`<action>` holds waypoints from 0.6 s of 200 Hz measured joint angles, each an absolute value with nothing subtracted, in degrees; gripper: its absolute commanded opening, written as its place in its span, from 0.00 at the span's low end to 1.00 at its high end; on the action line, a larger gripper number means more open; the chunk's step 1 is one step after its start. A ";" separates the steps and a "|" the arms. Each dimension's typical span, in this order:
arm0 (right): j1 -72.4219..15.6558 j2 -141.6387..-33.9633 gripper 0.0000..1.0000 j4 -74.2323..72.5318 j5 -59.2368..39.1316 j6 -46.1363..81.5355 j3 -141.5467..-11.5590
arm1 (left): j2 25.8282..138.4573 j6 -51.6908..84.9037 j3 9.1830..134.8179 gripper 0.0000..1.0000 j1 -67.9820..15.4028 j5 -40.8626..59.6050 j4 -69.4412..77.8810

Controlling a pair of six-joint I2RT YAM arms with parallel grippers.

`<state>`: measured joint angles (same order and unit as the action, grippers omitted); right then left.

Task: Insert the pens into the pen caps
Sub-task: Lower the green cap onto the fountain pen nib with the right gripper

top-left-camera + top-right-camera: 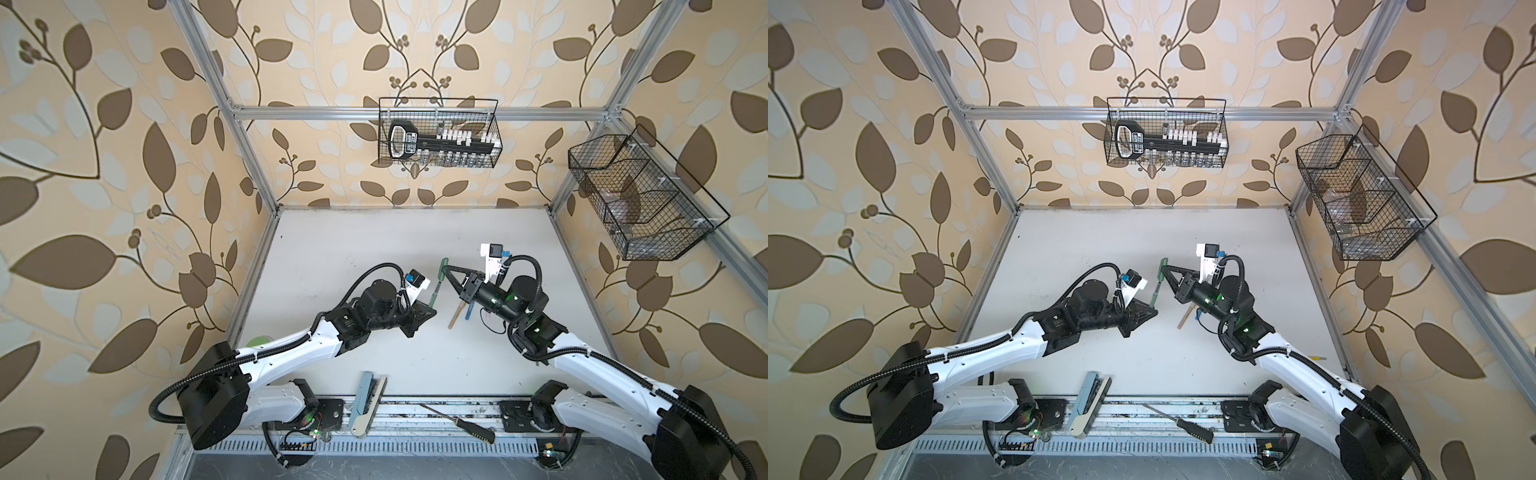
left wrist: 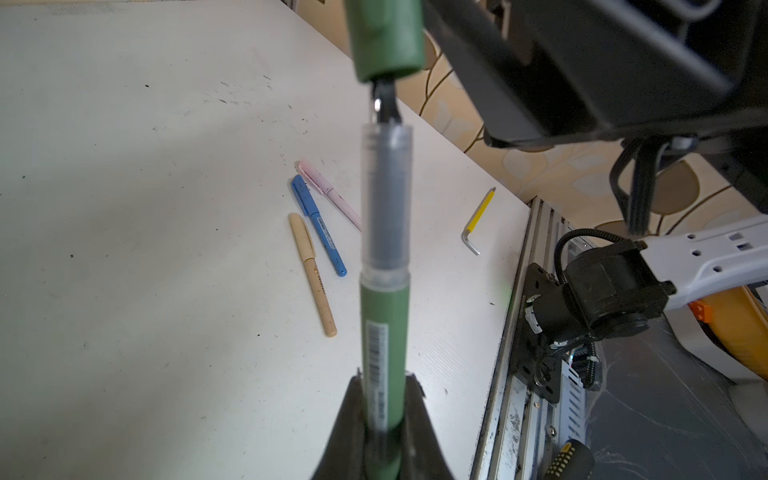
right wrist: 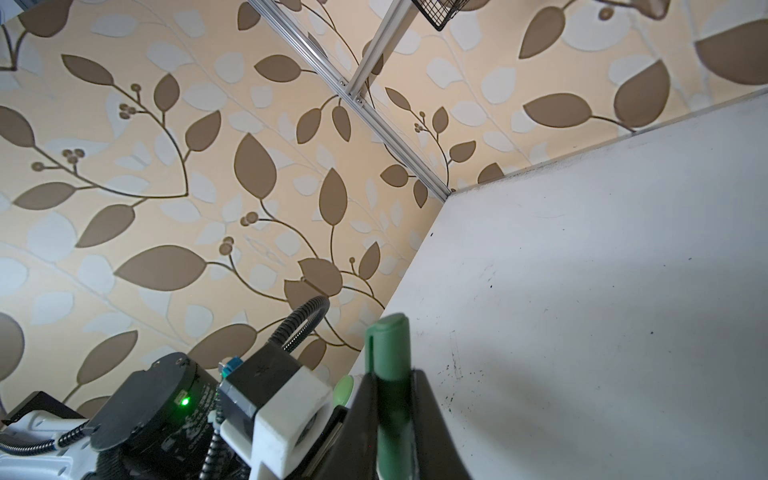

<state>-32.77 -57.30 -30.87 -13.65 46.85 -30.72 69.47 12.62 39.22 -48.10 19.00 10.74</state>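
Entry, capping task, final pair in hand.

- Item: green pen (image 2: 382, 316). Holder: left gripper (image 1: 140, 311), jaws clamped on the lower barrel. It is raised off the table (image 2: 166, 208) near the middle of the frame in both top views, with its point aimed up and to the right.
- Item: green cap (image 2: 384, 37). Holder: right gripper (image 1: 448, 270), jaws clamped on its sides, open mouth turned toward the pen.
- Fit: the dark tip meets the cap's mouth in line with it. The clear grip section is wholly outside, so the cap is not seated.
- Items: pink pen (image 2: 328, 193), blue pen (image 2: 318, 224), tan pen (image 2: 311, 274). They lie close together on the table, each apparently wearing a cap of its own colour. In a top view the tan and blue ones show lower right of the green cap, partly under the right arm.
- Not of the task: yellow hex key (image 2: 480, 218) on the table; screwdriver (image 1: 457, 422) on the rail at the lower edge.
- Progress, as judged: three of four done. What remains is to push the green pair together until the cap seats, then set the pen down.
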 measured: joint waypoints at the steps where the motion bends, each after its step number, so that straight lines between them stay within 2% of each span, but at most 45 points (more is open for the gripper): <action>1: -32.77 -57.28 0.15 -30.87 -13.63 46.85 -30.72 | 69.47 12.62 39.22 0.03 -48.10 19.00 10.72; 120: -32.91 -56.31 0.15 -29.32 -13.45 45.52 -30.74 | 69.47 13.65 39.22 0.03 -48.42 19.03 10.87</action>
<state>-32.91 -56.31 -29.32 -13.45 45.52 -30.74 69.47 13.65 39.22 -48.42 19.03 10.87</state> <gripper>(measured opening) 0.149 0.121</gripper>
